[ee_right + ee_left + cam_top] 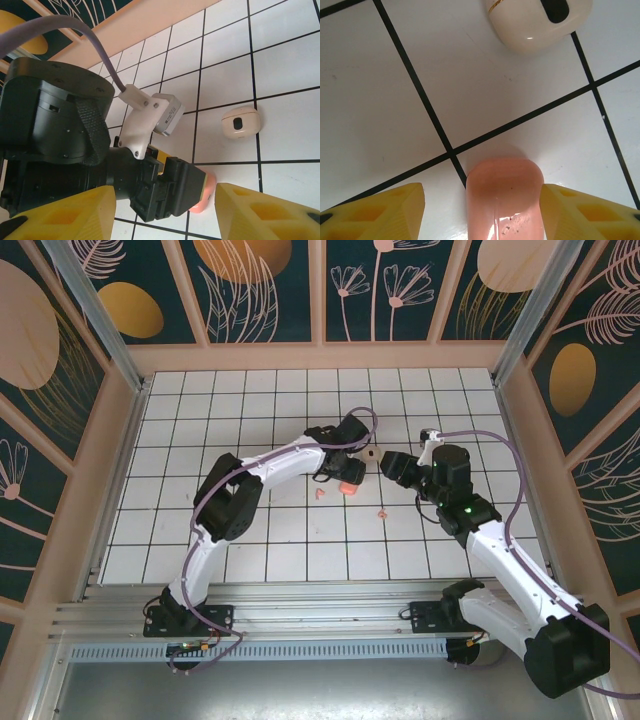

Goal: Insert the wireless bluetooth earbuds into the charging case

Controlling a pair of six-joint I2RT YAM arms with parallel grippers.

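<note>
Yellow ribbed left fingers (pixel 380 212) are sitting nearest the lens. They are standing parted on either side of the salmon-pink rounded glossy shell (pixel 504 200) of the charging case. A clear gap is showing on one side, so they are clamping nothing.

Seen from overhead, that shell (pixel 350 487) is lying near the middle of the white black-gridded worktop (pixel 250 540). The cream-white pebble-shaped part with a dark oval mark (pixel 372 453) is lying apart from it at about 1 o'clock.

One tiny pale pink hook-shaped earbud (pixel 320 493) is lying at 9 o'clock from the shell. The second earbud (pixel 382 511) is lying at 4 o'clock. Both are resting loose on the tiles.

Yellow right fingers (pixel 260 210) are hovering wide apart at roughly 2 o'clock, and nothing is sitting between them.

Judging by this, the case is being dealt with first and no insertion is under way. The next move is probably calling for the left fingers to close on the salmon shell. Whether the cream part is lying open I cannot tell.

Counting:
- two earbuds
- one salmon shell
- one cream part
- two pairs of fingers
</note>
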